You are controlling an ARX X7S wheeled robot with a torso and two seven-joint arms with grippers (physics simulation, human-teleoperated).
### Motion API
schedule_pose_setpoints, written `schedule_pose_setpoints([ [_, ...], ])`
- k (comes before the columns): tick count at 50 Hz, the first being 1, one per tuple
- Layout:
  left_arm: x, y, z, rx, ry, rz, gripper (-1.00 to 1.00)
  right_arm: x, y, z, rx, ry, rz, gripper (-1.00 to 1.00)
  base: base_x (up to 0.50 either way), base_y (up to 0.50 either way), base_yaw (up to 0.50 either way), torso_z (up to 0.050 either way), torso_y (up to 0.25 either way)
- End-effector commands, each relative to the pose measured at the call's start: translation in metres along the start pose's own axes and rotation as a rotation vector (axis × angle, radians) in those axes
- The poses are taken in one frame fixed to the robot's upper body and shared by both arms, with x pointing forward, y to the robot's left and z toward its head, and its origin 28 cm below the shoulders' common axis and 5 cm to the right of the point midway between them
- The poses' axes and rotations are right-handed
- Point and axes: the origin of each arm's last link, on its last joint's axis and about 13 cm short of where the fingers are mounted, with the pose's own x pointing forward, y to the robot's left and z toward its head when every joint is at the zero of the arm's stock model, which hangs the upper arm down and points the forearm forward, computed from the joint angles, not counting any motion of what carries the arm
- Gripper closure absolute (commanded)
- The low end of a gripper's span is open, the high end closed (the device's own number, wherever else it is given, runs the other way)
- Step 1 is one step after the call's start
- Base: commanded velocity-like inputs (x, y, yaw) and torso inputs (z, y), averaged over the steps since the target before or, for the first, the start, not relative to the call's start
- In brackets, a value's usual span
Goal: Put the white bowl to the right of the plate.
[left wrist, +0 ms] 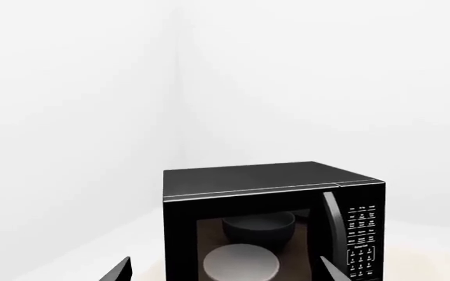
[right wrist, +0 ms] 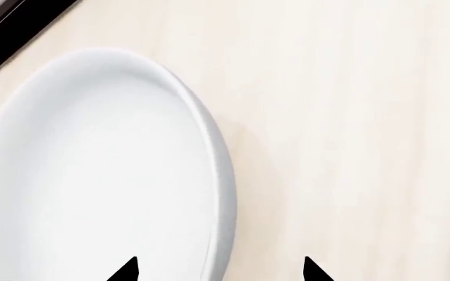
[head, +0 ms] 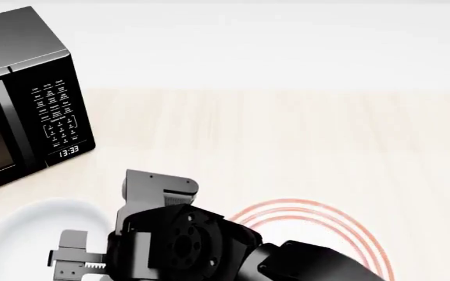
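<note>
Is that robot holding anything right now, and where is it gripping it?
Nothing yet. The right tool is open astride the plain deep white bowl's rim.

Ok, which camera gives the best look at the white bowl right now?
The right wrist view: the white bowl fills much of it, rim and inside plain, with the right gripper straddling its rim. The head view shows only part of it behind the arm. The left wrist view does not show it, only the microwave.

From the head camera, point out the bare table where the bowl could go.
Free: the table between the microwave and the plate, and the strip right of the plate. Crowded: near left, where the bowl, right gripper and microwave meet.
</note>
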Motion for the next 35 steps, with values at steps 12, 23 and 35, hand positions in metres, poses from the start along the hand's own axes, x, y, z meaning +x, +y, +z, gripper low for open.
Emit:
schedule_pose_setpoints([
  [12,-0.004,0.001,0.003,-0.004,-0.014,-0.005,-1.00,0.003,0.000,-0.004,-0.024,-0.017,0.009,-1.00,0.00,0.00,0.00,0.000,0.000],
  [23,-0.005,0.001,0.004,-0.006,-0.018,-0.007,-1.00,0.001,0.001,-0.003,-0.033,-0.023,-0.002,1.00,0.00,0.00,0.00,0.000,0.000],
  [35,-0.006,0.002,0.005,-0.010,-0.026,-0.011,-1.00,-0.007,0.011,0.001,-0.064,-0.047,0.003,1.00,0.00,0.00,0.00,0.000,0.000],
])
